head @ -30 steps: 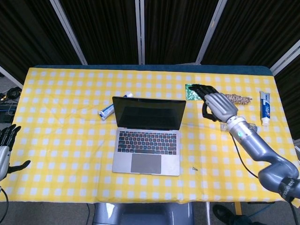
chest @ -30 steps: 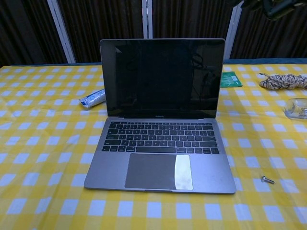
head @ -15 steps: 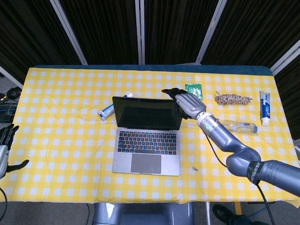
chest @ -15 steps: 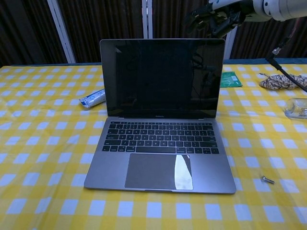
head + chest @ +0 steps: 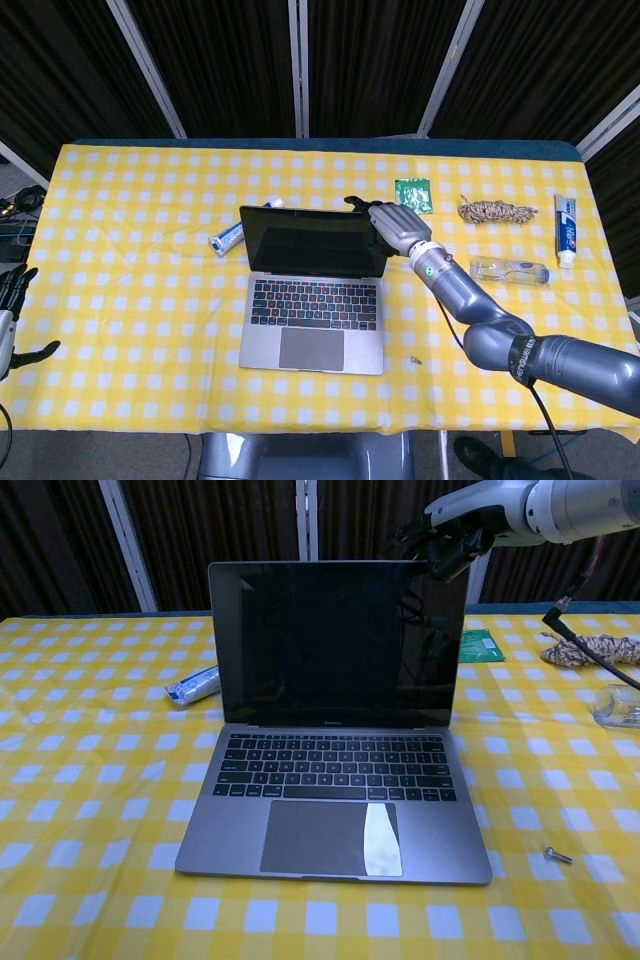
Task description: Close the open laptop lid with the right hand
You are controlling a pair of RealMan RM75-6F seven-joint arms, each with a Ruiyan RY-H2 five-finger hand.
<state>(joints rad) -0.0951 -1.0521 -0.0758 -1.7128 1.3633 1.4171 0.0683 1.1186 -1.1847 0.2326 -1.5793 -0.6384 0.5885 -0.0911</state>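
The laptop point(image 5: 313, 290) stood open at mid-desk, lid point(image 5: 338, 643) still upright. The right robot hand point(image 5: 392, 224), grasping nothing, had travelled left to the lid's far right corner; closing could begin.

A rectangular table under a yellow-and-white checked cloth point(image 5: 130, 300) fills the scene, with a dark blue edge along its far side. Behind it hang black pleated curtains point(image 5: 220, 60), divided by slanted pale metal poles point(image 5: 297, 65).

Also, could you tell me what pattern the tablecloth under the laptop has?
The tablecloth is a yellow-and-white check, clearest in the chest view.
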